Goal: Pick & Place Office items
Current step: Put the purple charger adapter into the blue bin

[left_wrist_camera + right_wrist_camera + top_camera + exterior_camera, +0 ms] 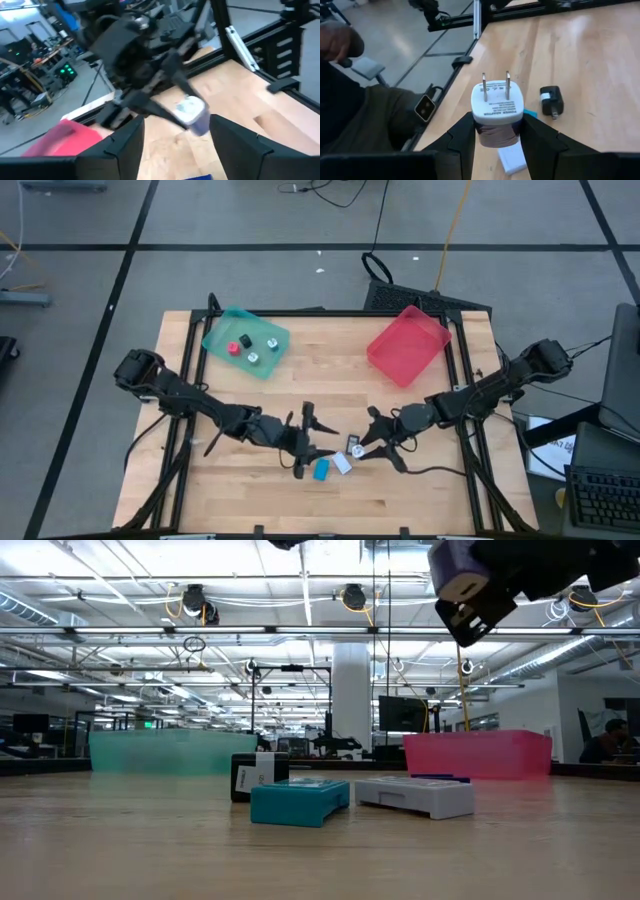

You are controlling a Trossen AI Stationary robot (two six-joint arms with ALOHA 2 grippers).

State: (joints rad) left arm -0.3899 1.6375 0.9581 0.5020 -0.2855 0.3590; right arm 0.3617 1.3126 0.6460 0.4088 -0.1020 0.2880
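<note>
- The right wrist view alone shows what the right gripper holds: a white power adapter clamped between its two fingers, prongs pointing up, lifted off the table.
- The same view shows a small black adapter lying on the wood beyond, and a white block under the gripper.
- The left wrist view looks past the left gripper, whose fingers stand apart with nothing between them, at the right gripper and the white adapter it carries.
- The high view places both grippers near the middle of the table, facing each other, with the bright blue block and the white block lying on the table between them.
- It also shows the teal tray near the back left corner, holding a red piece, a black piece and other small pieces I cannot tell apart, and the red tray towards the back right corner.
- The low view shows the blue block, white block and black adapter resting flat on the light wooden table.
- Behind the table stretches a large hall with ceiling lights, pipes and monitors; a person sits at the far right.
</note>
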